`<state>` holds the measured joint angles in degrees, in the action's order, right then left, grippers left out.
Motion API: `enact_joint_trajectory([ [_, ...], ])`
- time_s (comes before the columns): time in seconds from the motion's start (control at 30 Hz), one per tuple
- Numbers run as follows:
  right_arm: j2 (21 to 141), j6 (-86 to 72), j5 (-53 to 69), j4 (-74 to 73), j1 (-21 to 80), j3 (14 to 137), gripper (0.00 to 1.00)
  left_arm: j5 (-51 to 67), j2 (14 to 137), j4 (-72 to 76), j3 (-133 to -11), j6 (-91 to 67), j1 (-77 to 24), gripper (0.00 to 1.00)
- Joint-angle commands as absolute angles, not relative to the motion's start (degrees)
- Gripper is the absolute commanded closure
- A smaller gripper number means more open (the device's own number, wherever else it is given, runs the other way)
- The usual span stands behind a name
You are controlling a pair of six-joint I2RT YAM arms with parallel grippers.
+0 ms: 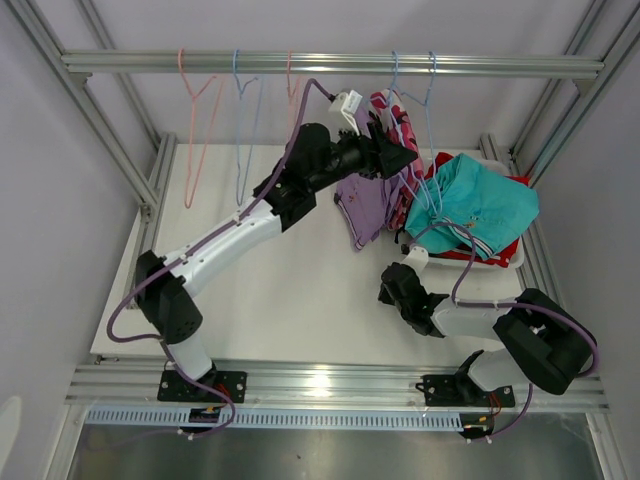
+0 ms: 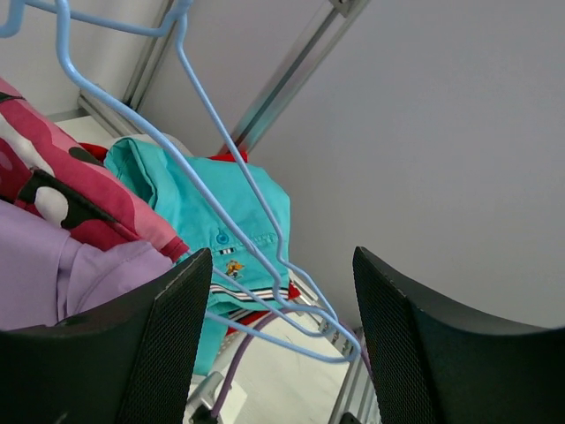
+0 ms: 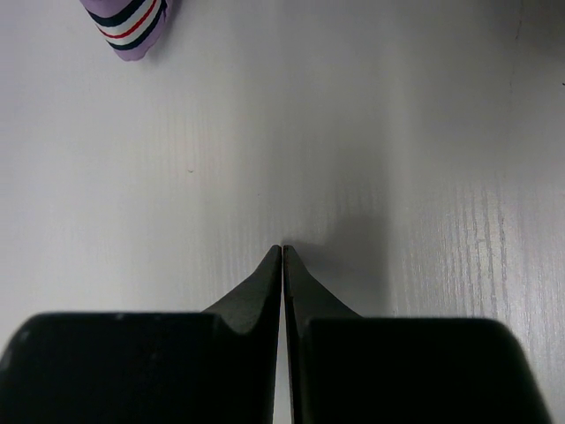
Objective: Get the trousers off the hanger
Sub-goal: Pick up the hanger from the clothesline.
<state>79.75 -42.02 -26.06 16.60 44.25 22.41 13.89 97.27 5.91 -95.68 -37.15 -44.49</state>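
between wide-apart left fingers (image 2: 168, 344): blue hanger (image 2: 64, 35), teal trousers (image 2: 190, 208) behind; right fingers (image 3: 282, 265) closed, empty.

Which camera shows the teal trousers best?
The top external view: the teal trousers lie spread out there, nearly all in sight. The left wrist view shows only part of them, behind a blue hanger. The right wrist view shows none.
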Motion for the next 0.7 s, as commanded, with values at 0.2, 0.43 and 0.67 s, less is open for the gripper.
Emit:
enact_joint_trajectory([
  [0.2, 82.2, -41.0, -24.4, 16.4, 43.2, 22.9, 0.94, 9.8, 103.1, 6.9, -104.1, -35.6, -45.9, 0.30],
  [0.43, 83.1, -40.6, -21.0, 18.2, 41.0, 22.5, 0.94, 9.1, 106.5, 11.2, -105.0, -38.6, -45.8, 0.37],
  [0.67, 82.2, -40.8, -18.1, 20.3, 38.4, 20.4, 0.94, 7.6, 107.5, 15.0, -103.0, -41.5, -45.4, 0.50],
])
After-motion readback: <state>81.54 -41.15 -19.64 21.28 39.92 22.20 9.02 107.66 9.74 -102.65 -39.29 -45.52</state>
